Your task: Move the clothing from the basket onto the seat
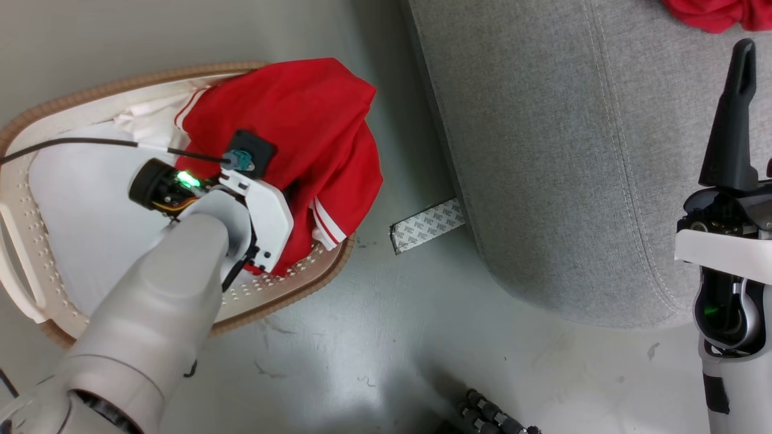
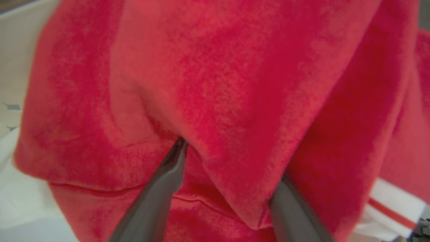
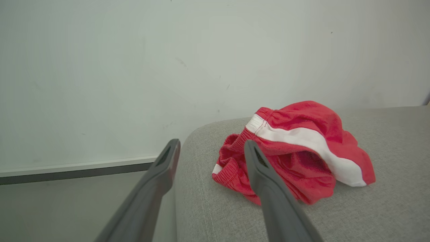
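Clothing first: red garment [image 1: 301, 120] sits heaped in the basket [image 1: 265, 286], draped up over the far-right rim. My left claw [image 2: 231, 159] is down in it. In the left wrist view the fingers stand spread, with a fold of the red cloth [image 2: 235, 84] bulging between them. One fingertip [image 2: 179, 148] presses into the fabric; the other tip is tucked under the fold. Nothing pinched as far as I can see, jaws wide.

Garment look: bright red, soft, rumpled, white band with a red stripe at a hem, white stripes near the collar side. Under and beside it lies a plain white cloth [image 1: 78, 199] across the basket floor.

Second red garment [image 3: 295, 148] is bunched on the seat [image 3: 369, 218] near its rounded corner, with a broad white stripe across it and a ribbed waistband. My right claw [image 3: 211, 144] hangs above the seat, fingers spread, gripping nothing, short of that bundle.

Basket stands on the floor just beside the seat, with a strip of tape [image 1: 428, 224] between them.
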